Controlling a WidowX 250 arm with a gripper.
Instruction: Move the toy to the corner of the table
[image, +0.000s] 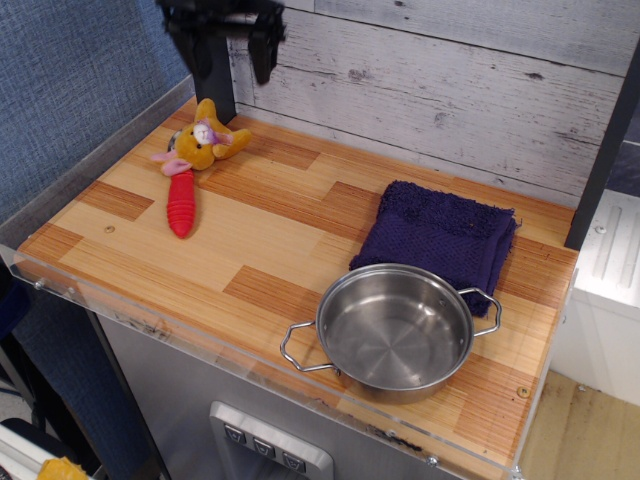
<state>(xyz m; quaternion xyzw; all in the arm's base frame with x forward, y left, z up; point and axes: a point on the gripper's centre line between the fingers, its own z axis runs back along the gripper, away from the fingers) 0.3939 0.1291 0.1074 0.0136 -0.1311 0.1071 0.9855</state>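
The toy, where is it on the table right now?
The toy lies in the table's far left corner near the wall, touching the top end of the red-handled spoon. The open gripper is above it, not touching.

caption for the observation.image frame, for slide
Golden-brown plush toy lies released at the striped wooden table's far corner; open black gripper hovers above.
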